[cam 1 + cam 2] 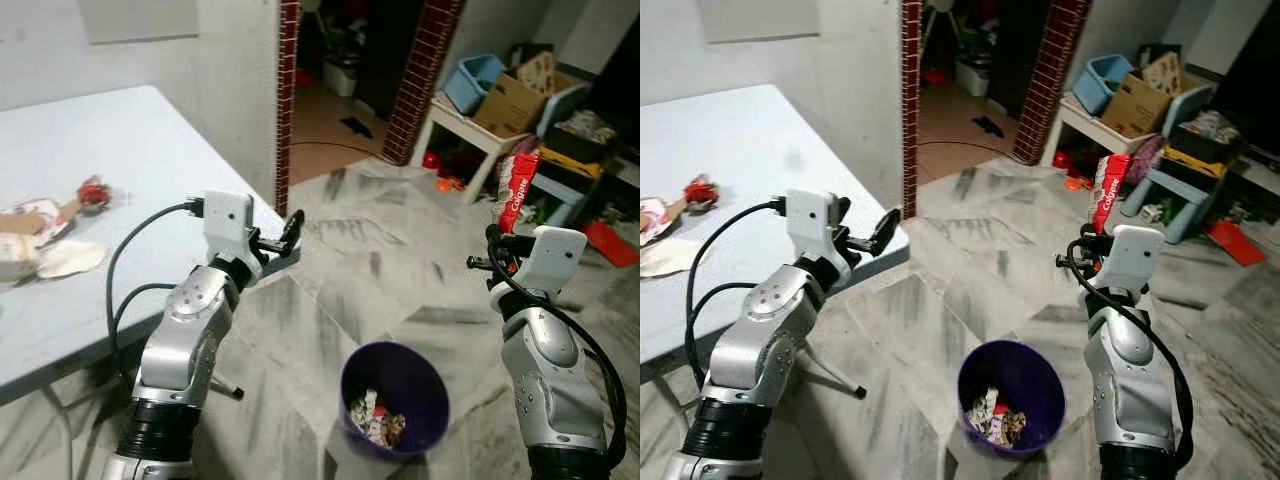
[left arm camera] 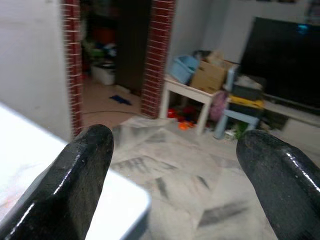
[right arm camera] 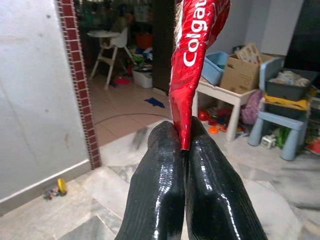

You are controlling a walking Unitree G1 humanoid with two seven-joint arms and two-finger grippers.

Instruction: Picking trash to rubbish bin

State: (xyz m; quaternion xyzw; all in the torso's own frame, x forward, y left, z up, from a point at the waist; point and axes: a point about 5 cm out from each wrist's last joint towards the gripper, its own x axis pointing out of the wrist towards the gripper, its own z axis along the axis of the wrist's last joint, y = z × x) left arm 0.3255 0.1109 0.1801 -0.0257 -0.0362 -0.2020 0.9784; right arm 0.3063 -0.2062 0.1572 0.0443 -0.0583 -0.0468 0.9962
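The right pincer point(image 3: 182, 150) has its two black fingers pressed tight on the bottom end of a flattened red Colgate toothpaste tube point(image 1: 517, 188), and the tube stands up above the fingers, raised at about chest height over the grey marbled floor. So this looks like the carry step: trash in hand, not yet over the bin. The round dark purple plastic rubbish bin point(image 1: 394, 398) sits on the floor between the two arms, down and toward the robot's left of the tube, with some crumpled wrappers already in its bottom. The next move, I'd say, calls for swinging that right arm inward and lower until the tube hangs over the bin's mouth, then parting the fingers. The left pincer point(image 2: 175, 170) is spread wide and holds nothing, poised at the corner of the pale blue table point(image 1: 130, 150). More crumpled wrapper scraps point(image 1: 45, 235) lie on that table, likely next.
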